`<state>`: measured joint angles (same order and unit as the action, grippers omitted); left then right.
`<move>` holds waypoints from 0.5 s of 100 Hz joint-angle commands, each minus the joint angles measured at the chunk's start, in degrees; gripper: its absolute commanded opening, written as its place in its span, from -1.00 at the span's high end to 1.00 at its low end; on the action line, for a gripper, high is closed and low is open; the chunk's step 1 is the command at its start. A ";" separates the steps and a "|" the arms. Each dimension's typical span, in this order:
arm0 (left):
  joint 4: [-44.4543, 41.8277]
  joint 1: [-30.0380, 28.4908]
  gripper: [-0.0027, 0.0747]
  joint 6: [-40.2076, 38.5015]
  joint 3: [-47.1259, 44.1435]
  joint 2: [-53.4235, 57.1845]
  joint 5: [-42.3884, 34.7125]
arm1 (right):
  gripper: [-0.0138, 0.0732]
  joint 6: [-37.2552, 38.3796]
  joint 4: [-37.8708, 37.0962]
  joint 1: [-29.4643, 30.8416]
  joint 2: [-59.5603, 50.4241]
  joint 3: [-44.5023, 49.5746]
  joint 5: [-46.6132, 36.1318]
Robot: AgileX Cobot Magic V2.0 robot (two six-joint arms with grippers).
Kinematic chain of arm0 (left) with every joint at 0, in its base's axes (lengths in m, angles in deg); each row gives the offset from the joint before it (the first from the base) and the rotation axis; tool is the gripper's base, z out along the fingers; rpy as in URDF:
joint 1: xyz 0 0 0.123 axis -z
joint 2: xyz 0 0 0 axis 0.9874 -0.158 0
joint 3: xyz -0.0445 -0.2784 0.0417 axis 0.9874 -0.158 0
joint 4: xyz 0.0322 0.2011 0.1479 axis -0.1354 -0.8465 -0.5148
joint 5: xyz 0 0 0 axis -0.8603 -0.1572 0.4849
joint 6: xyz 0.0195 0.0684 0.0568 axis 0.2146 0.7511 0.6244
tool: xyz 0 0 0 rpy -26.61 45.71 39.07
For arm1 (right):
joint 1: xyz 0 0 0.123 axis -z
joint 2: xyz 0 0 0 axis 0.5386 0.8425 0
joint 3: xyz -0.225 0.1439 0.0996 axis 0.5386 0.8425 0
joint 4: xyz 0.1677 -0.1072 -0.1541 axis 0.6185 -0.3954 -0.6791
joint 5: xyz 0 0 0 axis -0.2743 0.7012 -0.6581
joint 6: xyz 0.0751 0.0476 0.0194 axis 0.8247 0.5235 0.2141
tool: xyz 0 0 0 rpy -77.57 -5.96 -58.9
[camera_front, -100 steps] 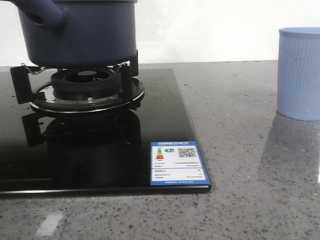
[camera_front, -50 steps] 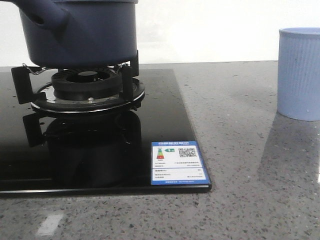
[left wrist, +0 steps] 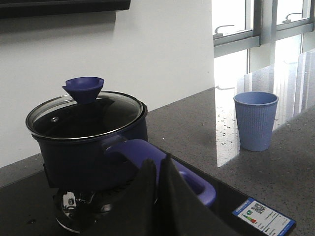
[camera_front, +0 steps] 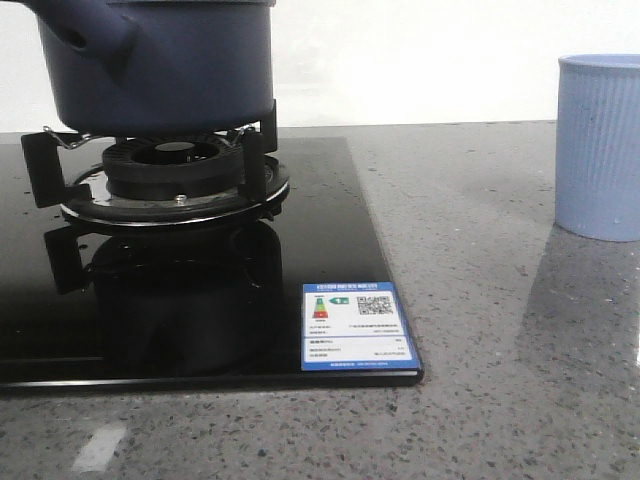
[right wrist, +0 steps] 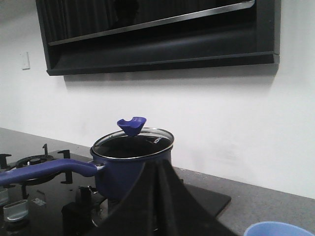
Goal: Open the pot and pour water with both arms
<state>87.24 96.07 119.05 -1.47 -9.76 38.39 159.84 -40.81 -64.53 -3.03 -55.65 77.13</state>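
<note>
On the burner: pot (camera_front: pixel 165 60) sits on the black trivet (camera_front: pixel 150 165) of the gas hob (camera_front: pixel 200 310), dark navy, smooth-sided; its thick hollow handle (camera_front: pixel 85 25) points toward the camera in the front view.
Lid: glass lid (left wrist: pixel 83 118) with a metal rim rests on the pot, closed; a blue funnel-shaped knob (left wrist: pixel 84 88) stands at its centre.
Left gripper: left gripper (left wrist: pixel 158 169) shows as two dark fingers pressed together, no gap visible at the tips; they hold nothing. They lie in front of the pot's handle in the left wrist view; contact with it cannot be told.
Right gripper: right gripper (right wrist: pixel 157 169) also shows its dark fingers drawn together to a point, holding nothing, apart from the pot and on the side away from the handle.
Cup: light blue ribbed cup (camera_front: pixel 600 145) stands upright on the grey speckled countertop (camera_front: pixel 500 300), well apart from the hob, to the robot's right.
Label: blue-edged energy sticker (camera_front: pixel 358 327) with a QR code lies on the hob's front right corner.
Wall: dark range hood (right wrist: pixel 157 34) hangs on the white wall behind the pot.
</note>
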 commanded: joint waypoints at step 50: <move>2.43 0.01 0.98 -0.53 1.32 -0.60 -2.45 | 0.84 -0.54 -2.14 0.41 0.52 -1.41 -1.17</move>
<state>87.24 96.07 118.93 -1.47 -9.76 38.41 159.69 -40.91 -64.53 -3.03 -55.65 74.95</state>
